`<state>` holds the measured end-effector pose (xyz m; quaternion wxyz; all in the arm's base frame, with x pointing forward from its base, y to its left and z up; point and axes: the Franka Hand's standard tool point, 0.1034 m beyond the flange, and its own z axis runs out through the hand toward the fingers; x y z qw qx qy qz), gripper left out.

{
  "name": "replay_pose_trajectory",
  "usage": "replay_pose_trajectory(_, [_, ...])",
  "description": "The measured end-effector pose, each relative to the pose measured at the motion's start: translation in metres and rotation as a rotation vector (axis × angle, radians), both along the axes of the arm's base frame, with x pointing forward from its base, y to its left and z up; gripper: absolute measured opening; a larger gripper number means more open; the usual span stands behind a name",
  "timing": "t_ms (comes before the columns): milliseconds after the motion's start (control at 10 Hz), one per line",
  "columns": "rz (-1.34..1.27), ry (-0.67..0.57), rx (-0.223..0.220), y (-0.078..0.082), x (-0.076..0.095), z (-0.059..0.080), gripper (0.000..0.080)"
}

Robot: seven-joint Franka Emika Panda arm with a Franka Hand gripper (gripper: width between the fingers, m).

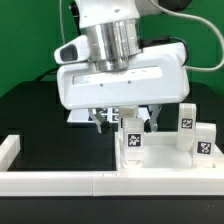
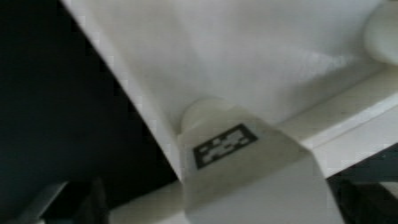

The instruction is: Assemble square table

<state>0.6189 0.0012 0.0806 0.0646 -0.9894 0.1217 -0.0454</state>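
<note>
The square table [image 1: 160, 158], white with tagged legs [image 1: 186, 118] standing up from it, sits just inside the white rail [image 1: 60, 181] beneath my gripper [image 1: 124, 121], whose fingers seem spread and empty. Black table [image 1: 40, 120], green backdrop [image 1: 30, 40].

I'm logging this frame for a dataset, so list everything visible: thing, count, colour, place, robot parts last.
Tabletop: one, white slab, on the black table at the exterior view's right, under the gripper.
Legs: at least three in the exterior view, white with black-and-white tags, standing on or by the tabletop at that view's right; one fills the wrist view close to the gripper.
Rail: one, white, L-shaped, along the near edge and up the exterior view's left.
Table: one, black, under everything.
Backdrop: green, behind the scene.
Arm: one, white and silver, coming down from above.
Gripper: one, dark fingers, open, just above the tabletop, holding nothing.
</note>
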Motion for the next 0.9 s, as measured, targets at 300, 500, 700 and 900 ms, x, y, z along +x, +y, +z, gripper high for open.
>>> replay_pose_trajectory(300, [0.016,-0.012,0.0,0.0064,0.001,-0.0017,0.0535])
replay_pose_trajectory(500, [-0.114,0.002,0.025,0.0082,0.0008,-0.0018,0.0353])
replay_pose_trajectory(700, [-0.219,0.016,0.036,0.0057,-0.0001,-0.0028,0.0299])
replay_pose_trajectory(900, [-0.435,0.04,0.089,0.0005,0.0053,-0.005,0.0298])
